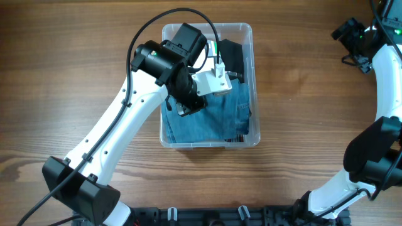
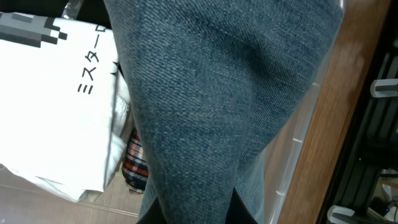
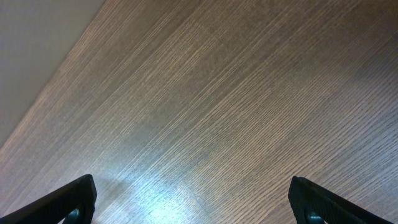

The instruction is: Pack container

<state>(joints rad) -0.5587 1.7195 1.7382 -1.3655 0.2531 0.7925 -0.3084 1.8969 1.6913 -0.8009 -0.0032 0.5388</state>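
- White cloth [image 2: 56, 106], left wrist view: black katakana "ミスター…", printed sideways, last char cut off by denim [image 2: 236, 81].
- Blocky grey/blk pixel print beside it, no letters legible.

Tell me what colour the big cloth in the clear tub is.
The cloth is blue denim, clearest in the left wrist view.

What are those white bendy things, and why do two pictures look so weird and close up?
Those are two robot arms at a wooden table. One picture looks down from above; the other two come from small cameras on each wrist. The left gripper is up above the clear container, shut and seemingly pinching the blue jeans, beside a white cloth and a checked cloth. The right gripper is open, holding nothing, above bare wood.
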